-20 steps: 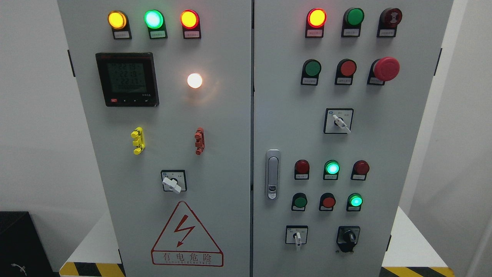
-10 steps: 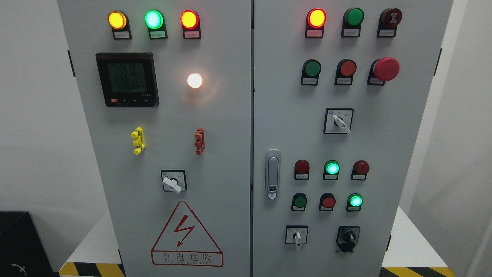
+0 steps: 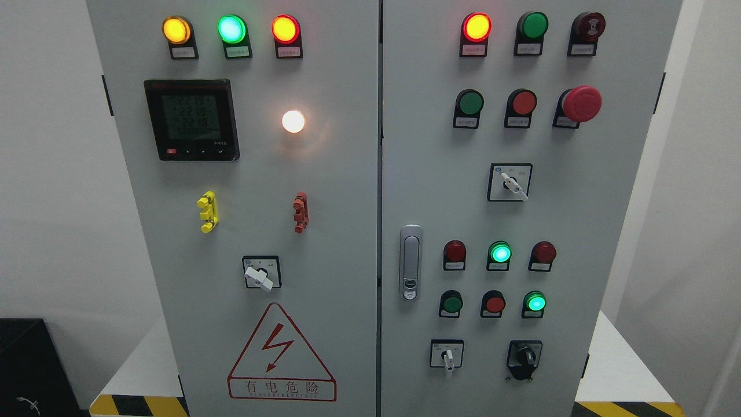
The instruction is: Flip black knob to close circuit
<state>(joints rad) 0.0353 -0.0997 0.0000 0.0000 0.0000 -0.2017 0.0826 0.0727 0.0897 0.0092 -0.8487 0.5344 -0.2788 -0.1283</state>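
Cabinet (image 3: 347, 231) carries one black knob (image 3: 524, 358) at five o'clock, three white-handled selectors, one door handle (image 3: 410, 262) centrally, one meter (image 3: 191, 119) at ten o'clock. Hands unseen; grasp cannot be told.

A single head view faces the grey electrical cabinet (image 3: 370, 174) squarely from close range, tilted slightly downward. The cabinet's two doors fill most of the picture, with white wall at left and right edges and hazard-striped floor tape (image 3: 139, 405) nearest.
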